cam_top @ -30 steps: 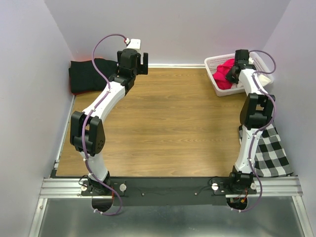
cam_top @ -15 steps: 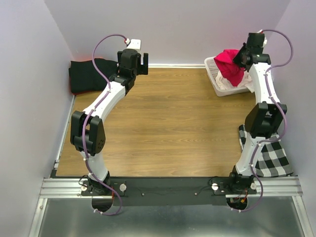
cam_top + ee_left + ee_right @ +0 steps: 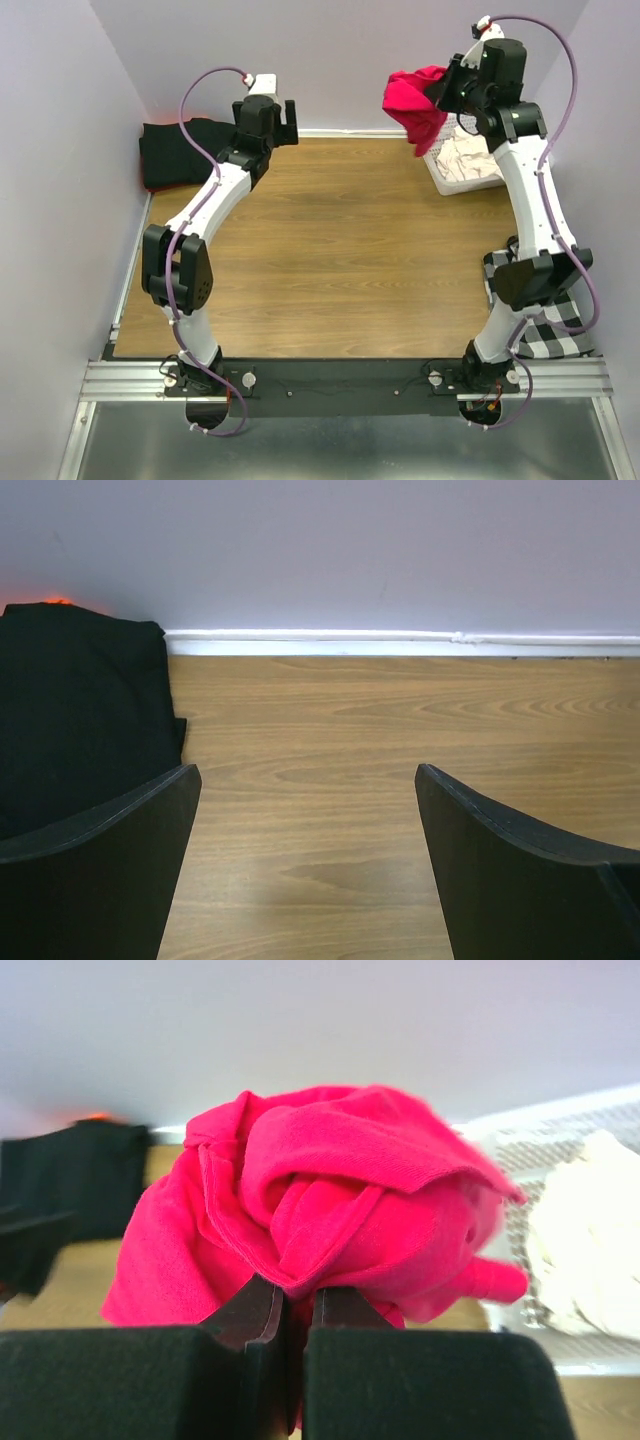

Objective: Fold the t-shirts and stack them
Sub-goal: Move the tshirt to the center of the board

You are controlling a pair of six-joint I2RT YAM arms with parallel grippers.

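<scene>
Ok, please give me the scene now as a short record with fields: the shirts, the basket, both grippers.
red t-shirt: bunched, hanging in the air from the right gripper, left of the basket
black t-shirt: lying in the far left corner, untouched
cream-white t-shirt: crumpled inside the basket
basket: white lattice, far right corner
left gripper: open, empty, near the black t-shirt, apart from it
right gripper: shut on the red t-shirt, raised high
checkered cloth: near right side
</scene>
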